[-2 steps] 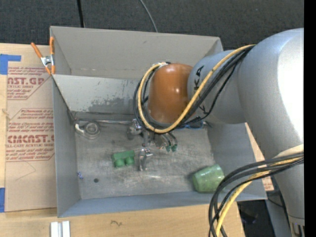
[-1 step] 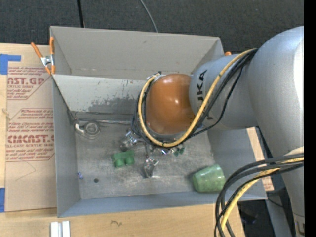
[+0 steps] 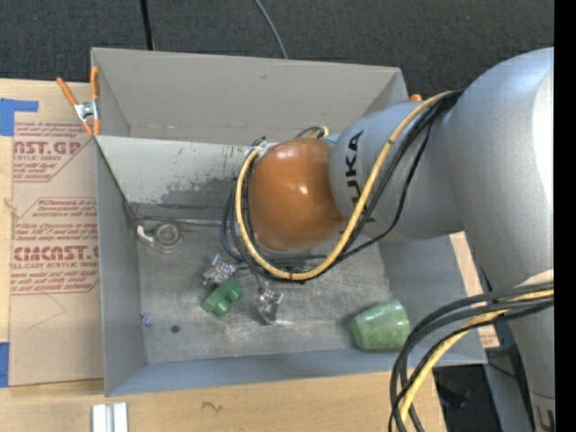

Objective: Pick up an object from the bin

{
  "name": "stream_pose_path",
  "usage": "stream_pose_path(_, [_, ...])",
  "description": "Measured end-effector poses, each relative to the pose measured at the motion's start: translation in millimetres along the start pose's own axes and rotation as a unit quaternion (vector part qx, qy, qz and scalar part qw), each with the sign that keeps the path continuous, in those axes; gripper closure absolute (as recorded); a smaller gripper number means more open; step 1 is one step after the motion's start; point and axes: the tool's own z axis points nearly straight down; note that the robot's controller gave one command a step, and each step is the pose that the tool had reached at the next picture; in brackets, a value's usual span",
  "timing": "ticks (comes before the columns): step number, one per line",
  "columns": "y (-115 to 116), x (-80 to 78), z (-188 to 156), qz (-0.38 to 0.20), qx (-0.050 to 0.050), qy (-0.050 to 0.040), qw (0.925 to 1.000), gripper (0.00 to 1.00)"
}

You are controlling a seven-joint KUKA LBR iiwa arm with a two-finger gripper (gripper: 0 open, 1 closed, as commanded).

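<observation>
A small green block (image 3: 222, 297) lies near the middle of the bin (image 3: 115, 268) floor, just left of the claw (image 3: 266, 306). I cannot tell if the claw is open or closed. A shiny bit (image 3: 217, 268) sits just behind the block. A green lump (image 3: 380, 324) lies well off to the right.

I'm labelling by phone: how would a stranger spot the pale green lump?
In the grey metal bin, look to the lower-right corner of its floor. The pale green rounded lump lies alone there, larger and paler than the small dark green block at mid-floor.
</observation>
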Motion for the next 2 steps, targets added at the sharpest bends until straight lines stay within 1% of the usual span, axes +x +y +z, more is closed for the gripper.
stream_pose_path(1, [0,0.3,-2,0.001,-0.001,0.0014,1.0000,1.00])
stream_pose_path(2, [-1,4.4,-196,-0.069,0.000,-0.0018,0.9976,1.00])
